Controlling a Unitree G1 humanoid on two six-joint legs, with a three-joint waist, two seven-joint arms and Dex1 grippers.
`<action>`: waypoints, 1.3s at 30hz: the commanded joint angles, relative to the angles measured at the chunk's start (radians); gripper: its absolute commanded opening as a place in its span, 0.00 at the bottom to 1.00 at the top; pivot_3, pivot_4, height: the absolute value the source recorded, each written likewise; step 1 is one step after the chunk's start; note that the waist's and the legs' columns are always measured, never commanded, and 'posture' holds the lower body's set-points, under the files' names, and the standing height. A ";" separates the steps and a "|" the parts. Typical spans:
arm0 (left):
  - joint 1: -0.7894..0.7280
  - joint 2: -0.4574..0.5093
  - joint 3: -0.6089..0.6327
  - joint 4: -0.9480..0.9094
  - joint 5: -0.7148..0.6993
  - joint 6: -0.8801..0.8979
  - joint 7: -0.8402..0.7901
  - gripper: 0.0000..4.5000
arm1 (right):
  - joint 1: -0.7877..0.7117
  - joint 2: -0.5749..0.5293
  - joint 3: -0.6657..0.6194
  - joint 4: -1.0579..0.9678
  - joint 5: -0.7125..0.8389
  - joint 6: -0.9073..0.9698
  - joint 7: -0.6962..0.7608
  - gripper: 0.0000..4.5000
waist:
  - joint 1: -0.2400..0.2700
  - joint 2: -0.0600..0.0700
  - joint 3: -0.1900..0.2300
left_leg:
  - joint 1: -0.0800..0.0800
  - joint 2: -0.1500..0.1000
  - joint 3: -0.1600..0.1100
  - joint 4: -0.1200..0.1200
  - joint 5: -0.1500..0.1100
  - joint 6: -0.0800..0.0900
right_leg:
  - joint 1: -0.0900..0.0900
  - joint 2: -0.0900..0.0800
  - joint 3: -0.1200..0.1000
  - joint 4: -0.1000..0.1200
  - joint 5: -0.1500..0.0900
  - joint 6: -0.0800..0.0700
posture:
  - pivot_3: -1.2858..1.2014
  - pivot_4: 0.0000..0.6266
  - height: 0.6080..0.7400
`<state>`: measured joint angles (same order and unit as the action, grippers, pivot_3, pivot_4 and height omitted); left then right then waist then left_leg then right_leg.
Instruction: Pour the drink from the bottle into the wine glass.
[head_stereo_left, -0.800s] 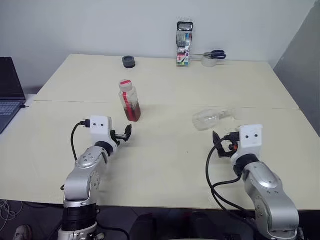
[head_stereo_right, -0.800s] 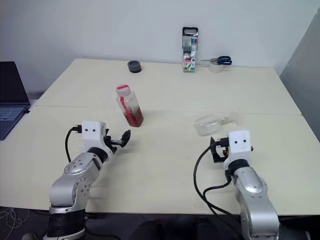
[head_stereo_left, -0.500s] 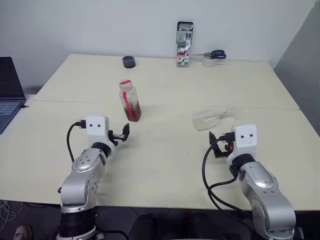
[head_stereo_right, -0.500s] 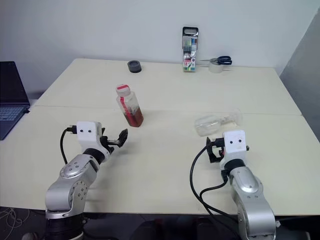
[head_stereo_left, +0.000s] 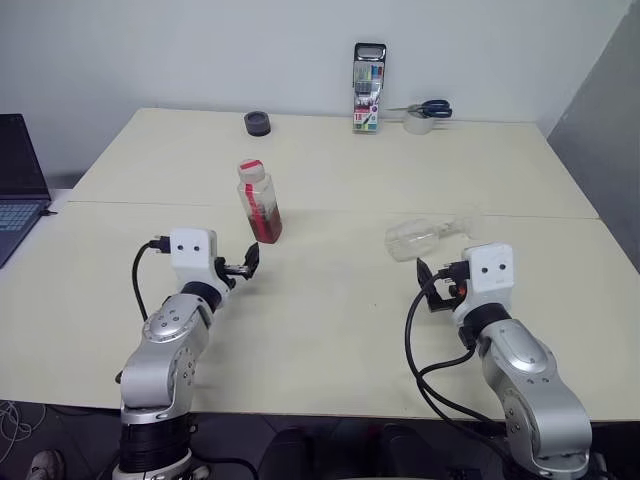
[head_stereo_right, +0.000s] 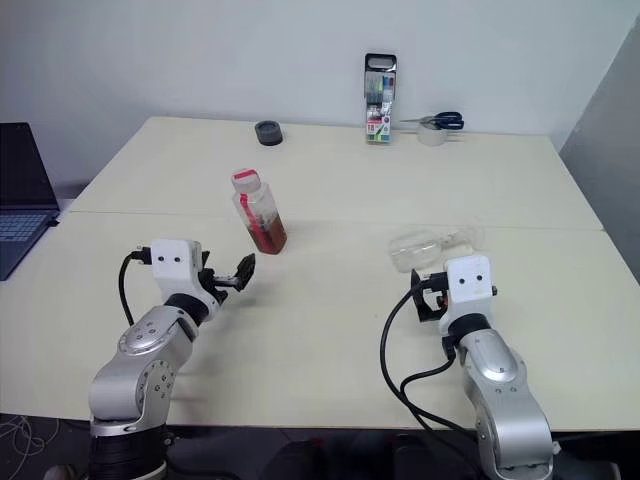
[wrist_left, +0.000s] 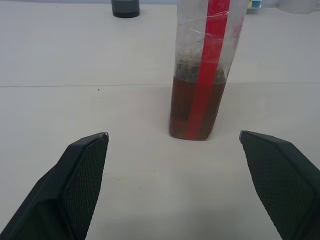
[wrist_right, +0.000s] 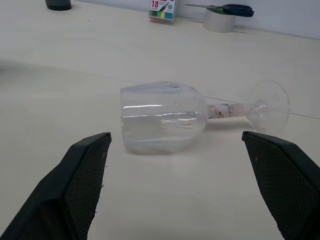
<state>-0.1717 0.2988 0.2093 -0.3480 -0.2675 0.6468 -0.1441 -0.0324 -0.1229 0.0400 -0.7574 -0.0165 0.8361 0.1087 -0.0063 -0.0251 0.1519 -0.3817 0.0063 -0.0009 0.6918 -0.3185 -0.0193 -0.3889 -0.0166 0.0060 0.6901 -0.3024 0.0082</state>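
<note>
bottle: i see the bottle (head_stereo_left: 259, 202) standing upright left of centre in the head frame, pink-red cap on, a red label strip down its side.
drink: the drink (wrist_left: 195, 107), reddish-brown, fills roughly the lower half of the bottle as i read it from the left wrist camera.
wine glass: the wine glass (head_stereo_left: 418, 237) lies on its side right of centre in the head frame; its bowl points toward frame left, its stem and round foot toward frame right. i see no liquid in it.
left gripper: my left gripper (head_stereo_left: 248, 264) sits at lower left of the head frame, just below the bottle and not touching it. its fingers (wrist_left: 82, 172) are spread wide with nothing between them; in the wrist camera the bottle stands beyond the gap.
right gripper: my right gripper (head_stereo_right: 421, 296) sits at lower right, just below the glass bowl. its fingers (wrist_right: 85, 172) are spread wide and empty; the glass lies beyond them, apart.
table: the pale table (head_stereo_left: 330, 310) carries everything.
far edge: a marker case (head_stereo_left: 368, 87) stands at top centre, a tape roll (head_stereo_left: 418, 123) with scissors (head_stereo_left: 432, 108) on it to its right, a dark round thing (head_stereo_left: 258, 123) to its left.
frame left: a laptop (head_stereo_left: 18, 180) at the edge.
</note>
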 joint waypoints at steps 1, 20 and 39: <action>-0.018 0.009 0.015 -0.019 -0.001 -0.022 -0.005 0.99 | -0.031 -0.015 -0.008 -0.010 0.012 -0.029 0.011 1.00 | 0.000 0.000 0.000 | 0.000 0.000 0.000 0.000 0.000 0.000 | 0.000 0.000 0.000 0.000 0.000 0.000 | 0.52 0.24 1.00; -0.123 -0.004 -0.021 0.067 0.029 -0.079 -0.012 0.99 | -0.429 -0.240 -0.088 0.149 0.576 0.021 0.546 1.00 | -0.001 0.002 0.003 | -0.002 0.000 -0.002 -0.002 -0.001 0.002 | 0.001 0.000 -0.002 -0.006 0.000 0.000 | 0.52 0.24 1.00; -0.266 -0.002 -0.028 0.178 0.027 -0.115 -0.037 0.99 | -0.444 -0.242 -0.033 0.199 0.556 -0.051 0.421 1.00 | 0.002 0.002 0.003 | -0.003 0.000 -0.002 -0.004 0.000 0.000 | 0.000 -0.001 -0.003 -0.009 0.000 0.000 | 0.52 0.24 1.00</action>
<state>-0.4147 0.2885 0.1818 -0.1580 -0.2408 0.5583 -0.1698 -0.4764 -0.3650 0.0202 -0.5348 0.5322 0.8094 0.5393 -0.0044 -0.0235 0.1545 -0.3851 0.0064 -0.0025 0.6874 -0.3182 -0.0195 -0.3889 -0.0173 0.0031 0.6815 -0.3021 0.0080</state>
